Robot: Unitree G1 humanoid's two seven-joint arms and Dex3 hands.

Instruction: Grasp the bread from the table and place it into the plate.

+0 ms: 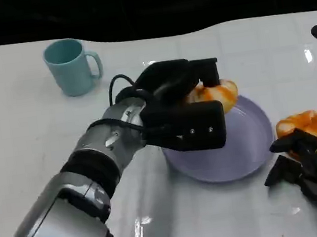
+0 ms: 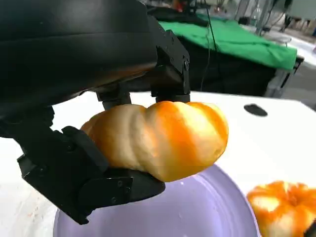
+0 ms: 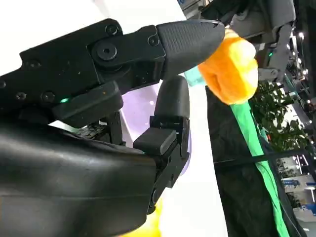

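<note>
Holding bread (image 2: 163,138) clear above plate (image 2: 207,212), left hand (image 1: 184,112)

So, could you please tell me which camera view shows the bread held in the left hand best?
The left wrist view: the held bread is close up, gripped by the left hand just above the plate. In the head view that hand hides most of it. In the right wrist view it is partly hidden behind the right hand's fingers.

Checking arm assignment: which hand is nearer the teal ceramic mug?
Left. The left hand holds a bread roll over the lavender plate, right of the teal ceramic mug. The right hand rests by the second roll, much farther away.
</note>
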